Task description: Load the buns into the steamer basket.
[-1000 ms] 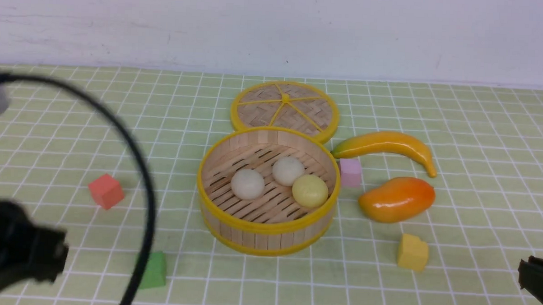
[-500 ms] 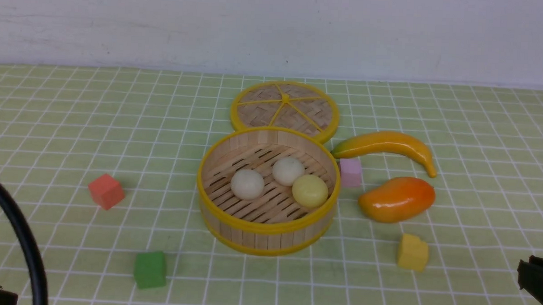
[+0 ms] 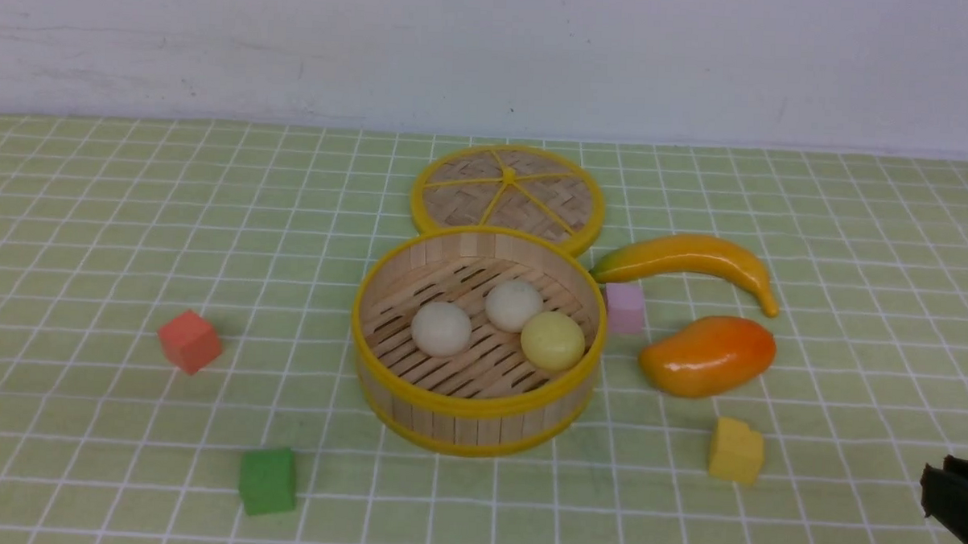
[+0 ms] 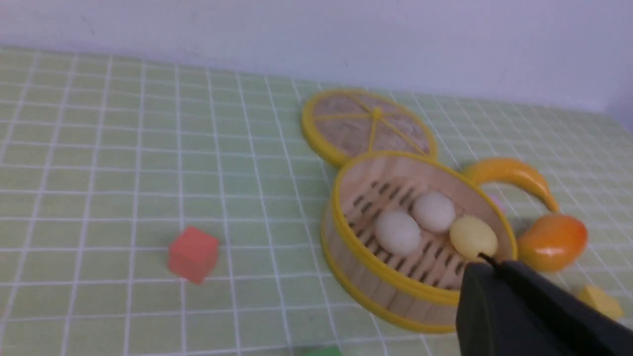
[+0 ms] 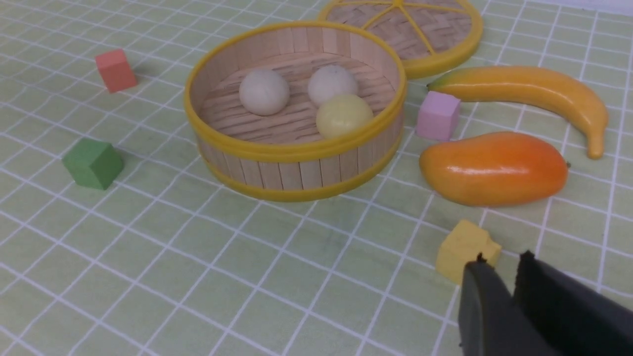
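The steamer basket (image 3: 479, 405) stands mid-table with three buns on its slatted floor: two off-white ones (image 3: 442, 328) (image 3: 514, 305) and a pale yellow one (image 3: 552, 340). In the left wrist view my left gripper (image 4: 487, 259) is shut and empty, hovering on the near side of the basket (image 4: 376, 277). That gripper is out of the front view. My right gripper (image 5: 502, 259) holds nothing, its jaws a narrow gap apart, high above the table. It shows at the front view's right edge (image 3: 955, 506).
The woven lid (image 3: 508, 194) lies flat behind the basket. A banana (image 3: 686, 259), a mango (image 3: 706, 355) and a pink cube (image 3: 624, 307) sit right of it. A yellow cube (image 3: 735, 450) lies front right, a red cube (image 3: 189, 341) and green cube (image 3: 267, 480) left.
My left arm and its black cable have drawn back out of the front view at the lower left. The buns, the basket and the right gripper have stayed in place.
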